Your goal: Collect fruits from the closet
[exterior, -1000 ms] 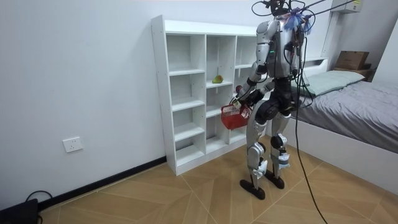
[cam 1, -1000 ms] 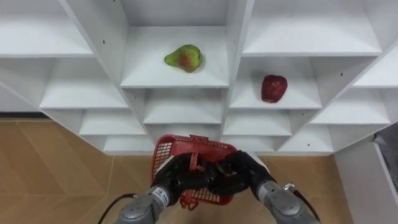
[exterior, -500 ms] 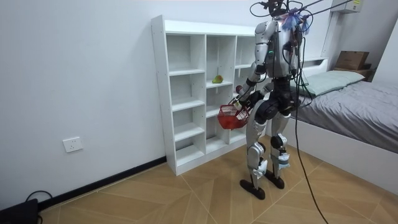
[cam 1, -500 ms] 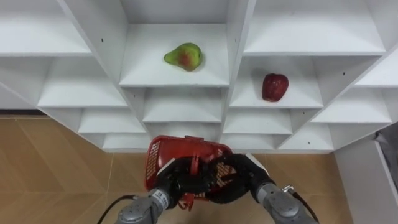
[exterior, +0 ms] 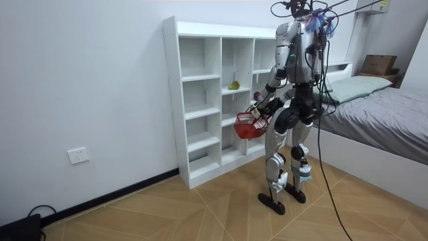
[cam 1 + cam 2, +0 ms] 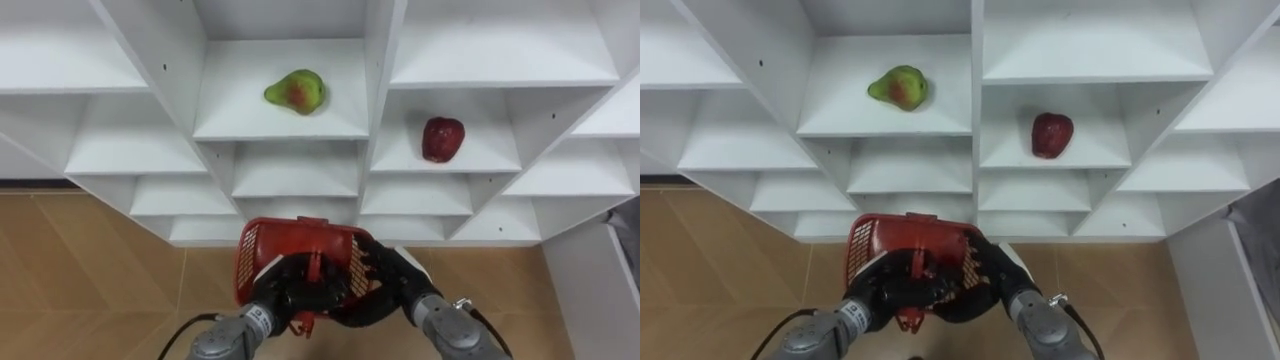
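The left hand (image 6: 281, 292) curls round the red basket (image 6: 300, 240), the right hand is open beside it; reaching for the pear (image 6: 295, 92) at twelve o'clock, apple (image 6: 442, 139) at one, may tilt it.

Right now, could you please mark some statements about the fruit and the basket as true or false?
1. The pear lies on a middle-column shelf. True.
2. Both the left hand and the right hand grip the red basket. False: only the left hand does; the right hand is open.
3. The apple is in the red basket. False: it sits on a lower shelf, right of the pear.
4. The robot has its back to the shelf unit. False: it faces it.
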